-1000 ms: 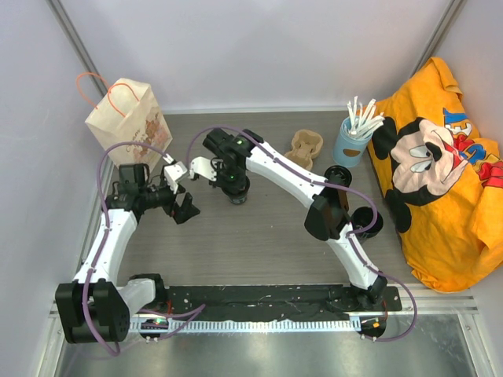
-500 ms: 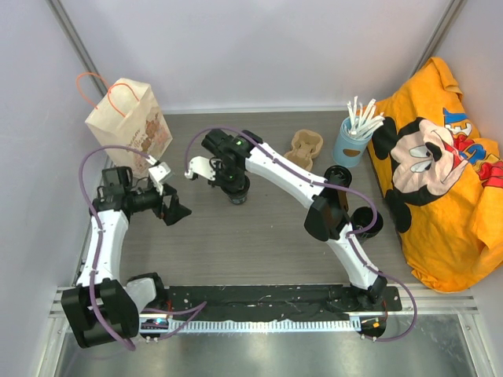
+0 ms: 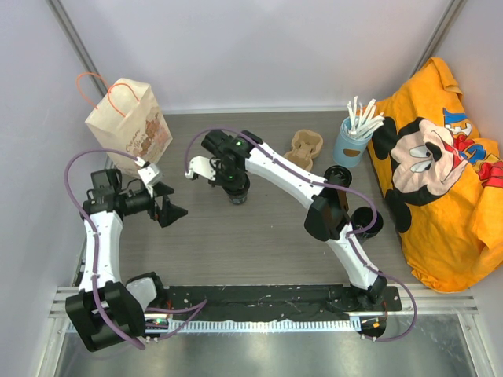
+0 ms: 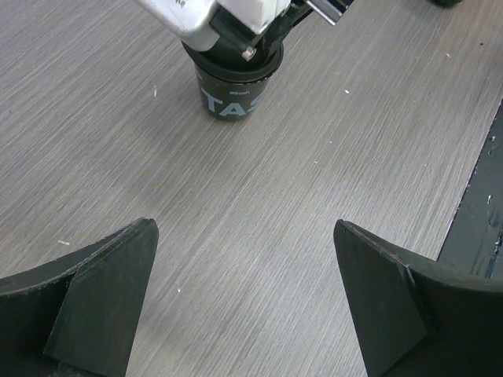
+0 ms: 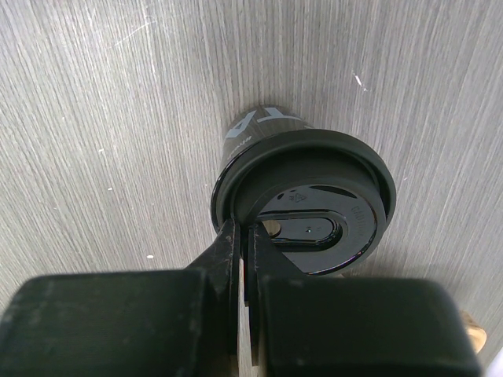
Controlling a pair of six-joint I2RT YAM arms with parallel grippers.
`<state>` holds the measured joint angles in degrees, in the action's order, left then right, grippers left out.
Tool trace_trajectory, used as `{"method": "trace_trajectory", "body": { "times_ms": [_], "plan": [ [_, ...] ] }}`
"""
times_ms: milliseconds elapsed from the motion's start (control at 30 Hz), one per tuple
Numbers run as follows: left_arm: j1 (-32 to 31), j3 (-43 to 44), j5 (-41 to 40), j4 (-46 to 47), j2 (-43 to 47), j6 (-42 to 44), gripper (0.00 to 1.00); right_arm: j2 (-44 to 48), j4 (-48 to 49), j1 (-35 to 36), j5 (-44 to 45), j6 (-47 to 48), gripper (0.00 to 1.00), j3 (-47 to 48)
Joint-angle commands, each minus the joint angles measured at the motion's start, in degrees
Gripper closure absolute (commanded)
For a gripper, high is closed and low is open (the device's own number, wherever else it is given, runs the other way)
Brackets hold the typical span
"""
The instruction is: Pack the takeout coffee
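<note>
A small black cup with a dark inside stands beside the blue holder at the right. The takeout coffee, a lidded black cup with white lettering (image 5: 302, 208), stands mid-table and also shows in the left wrist view (image 4: 233, 90). My right gripper (image 5: 245, 229) is shut on that cup's lid rim; in the top view it (image 3: 234, 181) covers the cup. My left gripper (image 4: 244, 226) is open and empty, well to the left of the cup (image 3: 171, 210). The cardboard carrier (image 3: 305, 147) lies at the back.
A paper bag (image 3: 130, 126) with orange handles stands at the back left, behind my left arm. A blue holder with white sticks (image 3: 351, 141) is at the back right. A larger glossy black cup (image 3: 367, 222) sits beside my right arm. An orange cloth (image 3: 440, 173) covers the right side.
My left arm has drawn back to the left, away from the lidded cup, jaws still open. My right gripper has stayed on the cup's lid.
</note>
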<state>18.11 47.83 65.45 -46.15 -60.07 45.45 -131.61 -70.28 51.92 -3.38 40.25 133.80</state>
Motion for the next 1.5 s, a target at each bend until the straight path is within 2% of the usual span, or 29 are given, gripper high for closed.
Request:
{"method": "trace_trajectory", "body": {
  "times_ms": [0, 500, 1033, 1467],
  "plan": [
    [0.70, 1.38, 3.54, -1.05, 0.66, 1.83, 0.00, 4.26, 0.15, 0.29, 0.48, -0.26, 0.97, -0.38],
    [1.49, 1.03, 4.60, -1.31, 0.13, 2.19, 0.00, 3.12, -0.73, 0.37, -0.14, 0.27, 0.94, 0.59],
    [2.72, 0.77, 5.83, -1.31, -0.04, 2.27, 0.00, 6.89, -0.03, 0.37, 0.57, 0.53, 0.94, 0.41],
    [3.25, 0.68, 6.53, -1.49, -0.39, 2.36, 0.00, 4.96, -2.76, 0.46, -1.10, 1.24, 0.94, -0.11]
  ]
}}
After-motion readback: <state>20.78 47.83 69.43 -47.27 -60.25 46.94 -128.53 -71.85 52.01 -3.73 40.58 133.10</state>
